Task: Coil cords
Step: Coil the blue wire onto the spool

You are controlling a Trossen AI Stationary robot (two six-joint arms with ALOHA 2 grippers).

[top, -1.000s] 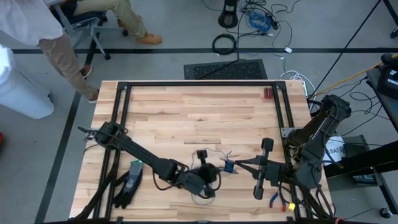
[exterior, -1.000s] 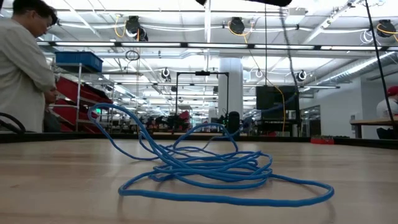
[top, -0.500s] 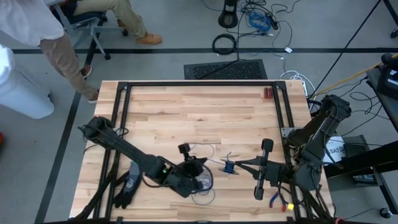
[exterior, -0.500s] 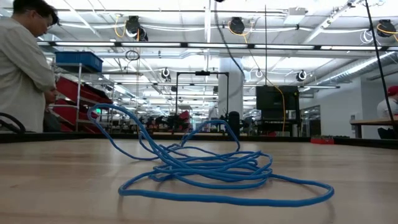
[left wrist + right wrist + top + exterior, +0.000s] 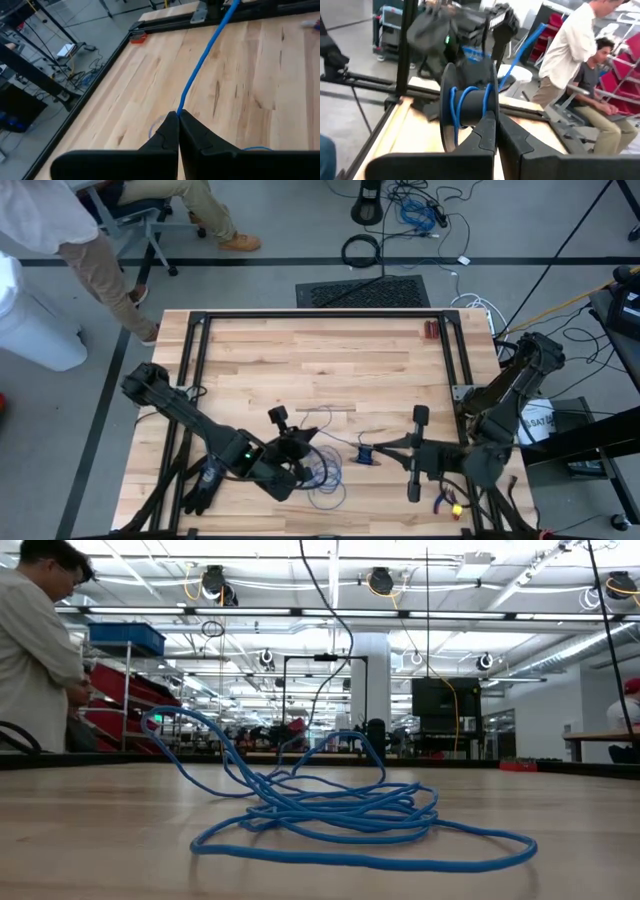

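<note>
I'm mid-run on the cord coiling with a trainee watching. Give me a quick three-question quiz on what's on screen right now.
1. True or false: the left gripper is shut on the blue cord.
2. What does the right gripper hold? A) nothing B) a black spool with some blue cord wound on it C) a roll of tape
3. Fill in: loose loops of the blue cord lie on the wooden ____ beside the left gripper.

Key
1. True: the cord runs out from between its closed fingers.
2. B
3. table
</note>
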